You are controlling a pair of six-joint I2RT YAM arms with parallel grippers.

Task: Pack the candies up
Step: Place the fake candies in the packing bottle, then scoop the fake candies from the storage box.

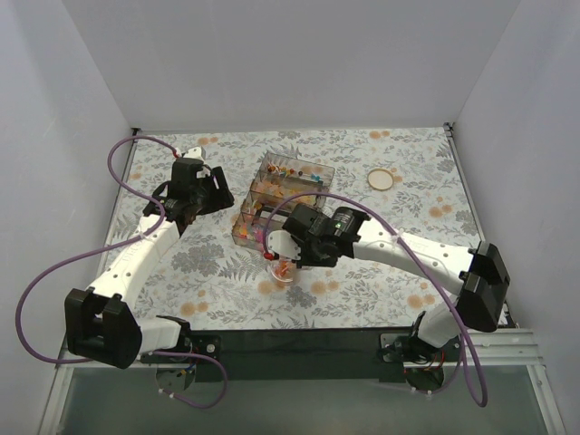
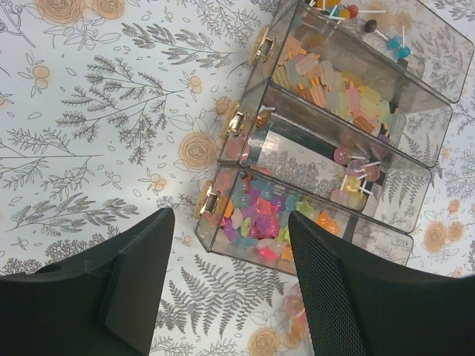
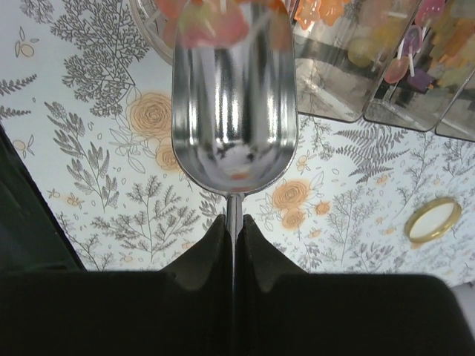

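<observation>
The candies [image 3: 214,22] lie at the far end of a metal scoop [image 3: 234,111], over the rim of a small clear jar [image 3: 151,33]. My right gripper [image 3: 234,222] is shut on the scoop's thin handle. In the top view the right gripper [image 1: 292,241] holds the scoop down into the jar [image 1: 282,271], which holds orange and pink candies. In the left wrist view the jar [image 2: 295,315] is half hidden behind my finger. My left gripper [image 2: 228,245] is open and empty, above the cloth to the left of the clear box [image 1: 205,194].
A clear compartment box [image 1: 283,192] with coloured sweets and lollipops stands mid-table, just behind the jar; it also shows in the left wrist view [image 2: 401,111]. A round gold lid [image 1: 381,178] lies on the flowered cloth at the back right and shows in the right wrist view [image 3: 433,221].
</observation>
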